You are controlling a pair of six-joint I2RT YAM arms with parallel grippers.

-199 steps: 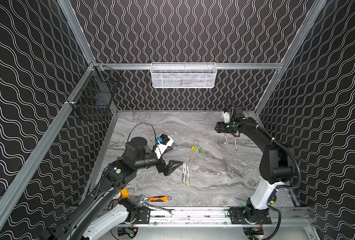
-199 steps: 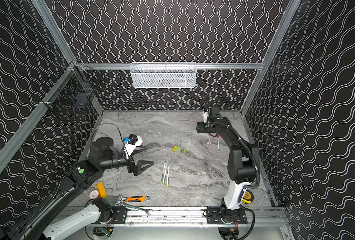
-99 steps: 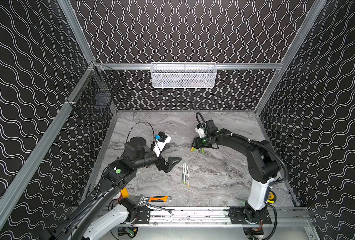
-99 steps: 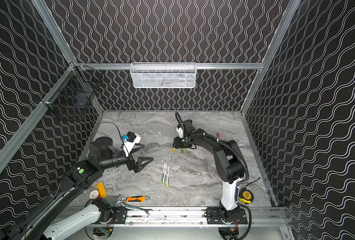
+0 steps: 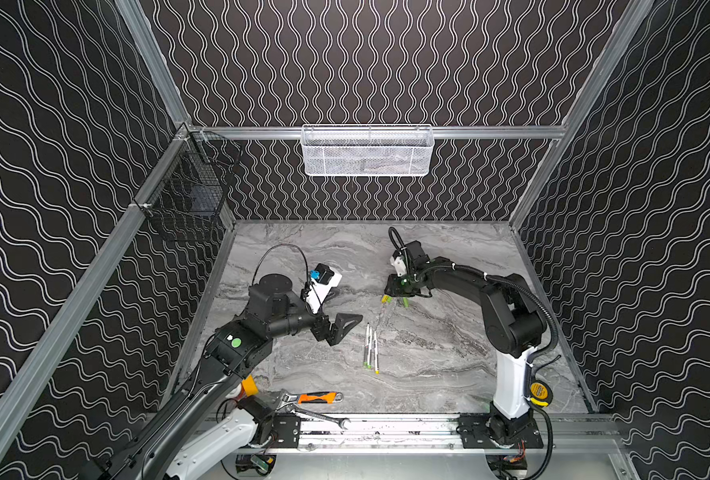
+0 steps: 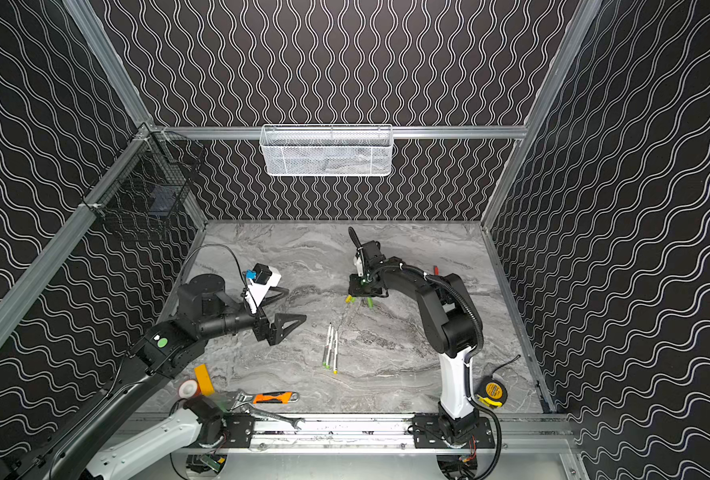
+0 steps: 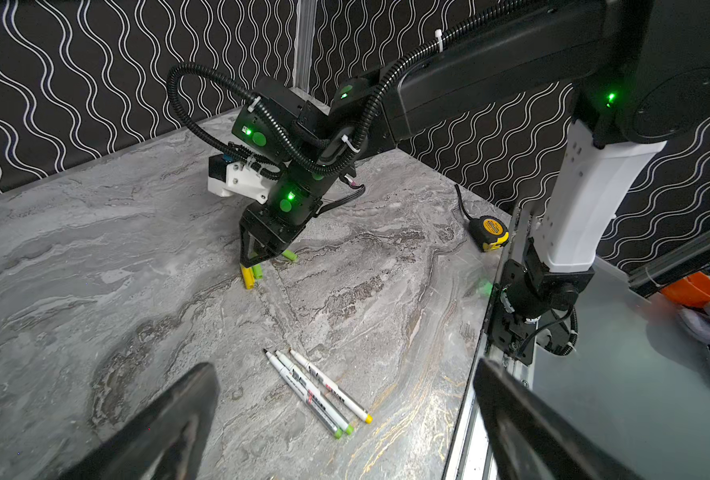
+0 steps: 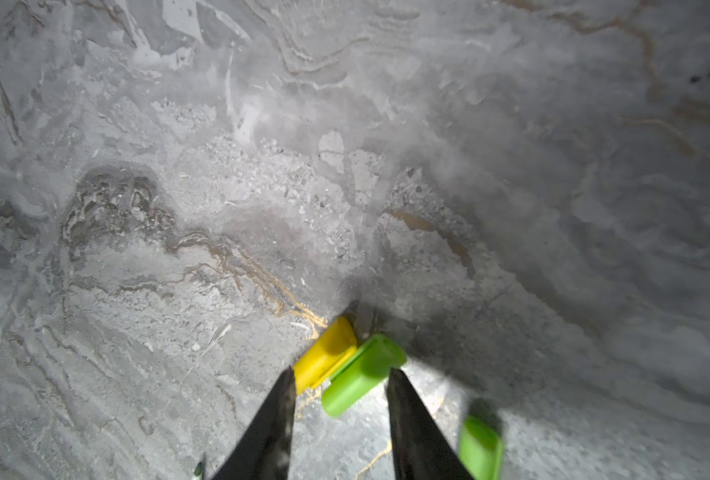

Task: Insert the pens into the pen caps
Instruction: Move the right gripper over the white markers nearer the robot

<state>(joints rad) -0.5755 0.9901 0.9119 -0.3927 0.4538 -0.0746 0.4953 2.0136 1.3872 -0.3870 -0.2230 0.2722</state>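
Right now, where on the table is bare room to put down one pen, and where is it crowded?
Bare: the table strip along the back wall, and the patch between the three pens and the right arm's base. Crowded: the caps at the right claw, and the front edge by the wrench.

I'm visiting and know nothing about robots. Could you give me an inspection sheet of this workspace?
Surface: grey marbled tabletop.
Job's things: three uncapped pens side by side; yellow cap beside a green cap; second green cap apart.
Clutter: orange-handled wrench, steel spanner, tape measure.
Grippers: left gripper wide open, empty; right gripper open, straddling the green cap.
Cables: black hose along right arm; cable looping over left wrist.
Surroundings: white mesh basket, black wire basket, wavy-patterned walls.
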